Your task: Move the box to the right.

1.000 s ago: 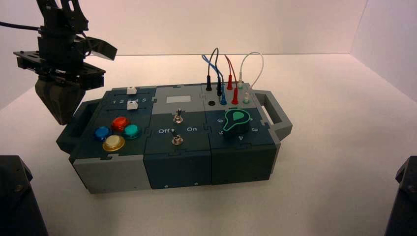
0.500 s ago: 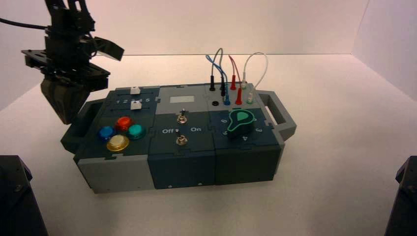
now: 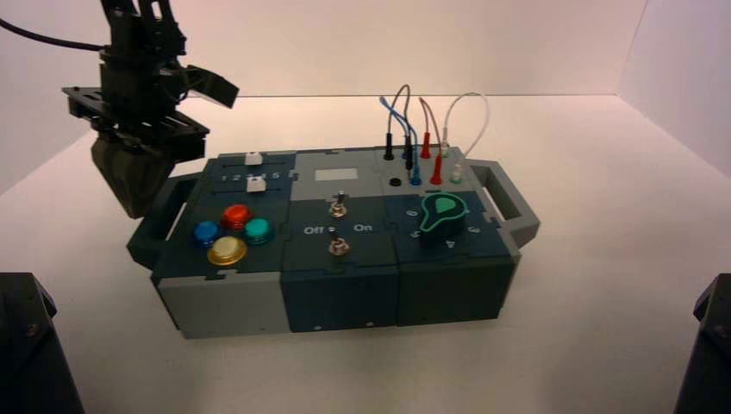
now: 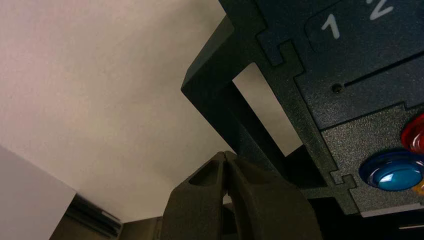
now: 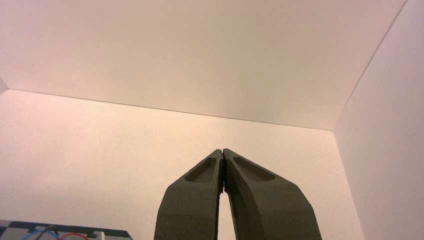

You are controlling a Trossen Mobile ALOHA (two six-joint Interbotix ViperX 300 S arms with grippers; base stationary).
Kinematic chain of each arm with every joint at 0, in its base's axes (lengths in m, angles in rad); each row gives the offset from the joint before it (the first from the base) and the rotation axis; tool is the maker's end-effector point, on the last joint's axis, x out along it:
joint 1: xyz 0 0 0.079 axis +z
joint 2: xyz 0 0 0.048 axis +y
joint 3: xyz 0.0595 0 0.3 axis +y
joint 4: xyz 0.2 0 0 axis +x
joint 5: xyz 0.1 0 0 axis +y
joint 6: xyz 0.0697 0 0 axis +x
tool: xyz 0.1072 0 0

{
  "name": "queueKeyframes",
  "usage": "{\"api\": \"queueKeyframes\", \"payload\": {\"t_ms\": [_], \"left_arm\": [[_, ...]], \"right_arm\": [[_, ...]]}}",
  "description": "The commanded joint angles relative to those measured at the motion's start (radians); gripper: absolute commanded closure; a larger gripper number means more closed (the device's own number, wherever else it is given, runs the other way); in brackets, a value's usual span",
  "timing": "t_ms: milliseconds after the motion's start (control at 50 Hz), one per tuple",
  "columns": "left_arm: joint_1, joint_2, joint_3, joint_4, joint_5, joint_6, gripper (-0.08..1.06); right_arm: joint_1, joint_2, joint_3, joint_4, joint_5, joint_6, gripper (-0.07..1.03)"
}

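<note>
My left pincer (image 4: 224,156), its tips brought together on nothing, is at the left handle (image 3: 159,220) of the box (image 3: 340,297). I should press low on that handle and push rightward, slow and level, keeping clear of the blue button (image 3: 207,233), and ease off if the near edge starts to swing. The box sits mid-counter (image 3: 603,285), slightly left. My right pincer (image 5: 223,155), also closed and empty, waits off to the right.

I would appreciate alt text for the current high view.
The left gripper, fingers shut, is at the left handle of a dark teal and grey panel box with coloured buttons, switches, a green dial and plugged wires.
</note>
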Motion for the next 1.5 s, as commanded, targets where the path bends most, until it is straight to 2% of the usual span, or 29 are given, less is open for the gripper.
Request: {"api": "queueKeyframes", "payload": {"t_ms": [20,340,720,1500], "left_arm": [[-0.051,-0.009,-0.043,-0.038,-0.018,0.006,1.01],[-0.120,0.026,-0.103,-0.095,-0.014,0.008,1.01],[-0.235,0.106,-0.137,-0.129,-0.014,0.009,1.01],[-0.388,0.156,-0.276,-0.199,0.017,0.012,1.01]], "right_arm": [[-0.006,0.003,-0.035,0.002,-0.002,0.003,0.99],[-0.006,0.003,-0.035,0.002,0.002,0.005,0.99],[-0.006,0.003,-0.035,0.002,0.003,0.005,0.99],[-0.017,0.003,-0.032,0.002,0.011,0.006,0.99]]}}
